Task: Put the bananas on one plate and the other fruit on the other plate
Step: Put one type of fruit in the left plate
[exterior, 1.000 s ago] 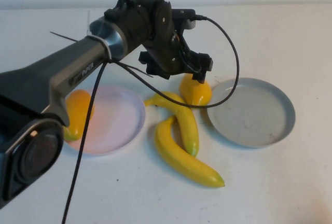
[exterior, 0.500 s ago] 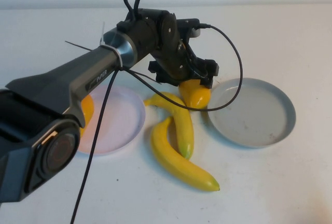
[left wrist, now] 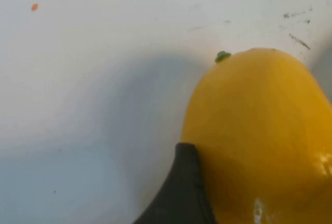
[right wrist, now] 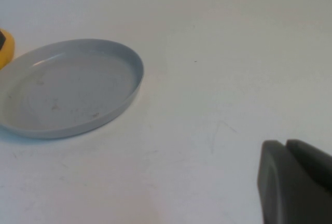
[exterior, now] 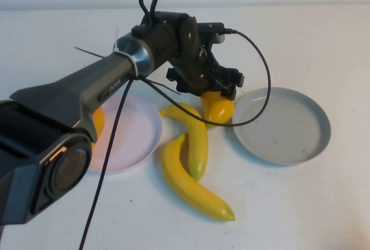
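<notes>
The mango (exterior: 217,106) sat on the table between the two bananas (exterior: 193,163) and the grey-blue plate (exterior: 282,125), my left gripper (exterior: 217,91) clamped down on its top, the other mango (exterior: 96,121) was already on the pink plate (exterior: 130,132), and my right gripper (right wrist: 290,182) was parked beyond the grey-blue plate, fingers pressed together.

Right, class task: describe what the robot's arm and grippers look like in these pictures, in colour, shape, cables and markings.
The left arm is a dark grey tube with a silver band, small white lettering and a round black joint. A thin black cable loops over its wrist. The left gripper is black and blocky. Of the right gripper, off to the right, only dark grey rounded fingers show.
</notes>
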Controlling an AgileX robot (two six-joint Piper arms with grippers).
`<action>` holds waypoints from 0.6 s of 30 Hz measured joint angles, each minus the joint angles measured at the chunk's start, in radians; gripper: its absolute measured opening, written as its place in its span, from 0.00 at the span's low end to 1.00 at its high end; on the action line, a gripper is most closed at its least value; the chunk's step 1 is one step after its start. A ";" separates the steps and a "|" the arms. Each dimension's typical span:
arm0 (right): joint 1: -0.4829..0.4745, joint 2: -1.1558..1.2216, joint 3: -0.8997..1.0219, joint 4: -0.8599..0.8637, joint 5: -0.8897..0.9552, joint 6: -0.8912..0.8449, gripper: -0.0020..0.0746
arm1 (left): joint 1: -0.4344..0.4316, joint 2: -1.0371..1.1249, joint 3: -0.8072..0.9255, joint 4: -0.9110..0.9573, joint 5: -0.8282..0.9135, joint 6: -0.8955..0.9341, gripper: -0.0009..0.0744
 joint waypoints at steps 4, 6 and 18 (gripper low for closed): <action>0.000 0.000 0.000 0.000 0.000 0.000 0.00 | 0.000 0.009 -0.057 0.002 0.093 0.038 0.75; 0.000 0.000 0.000 0.000 0.000 0.000 0.00 | 0.000 0.009 -0.102 0.004 0.148 0.042 0.75; 0.000 0.000 0.000 0.000 0.000 0.000 0.00 | 0.000 -0.169 -0.193 0.210 0.371 0.037 0.74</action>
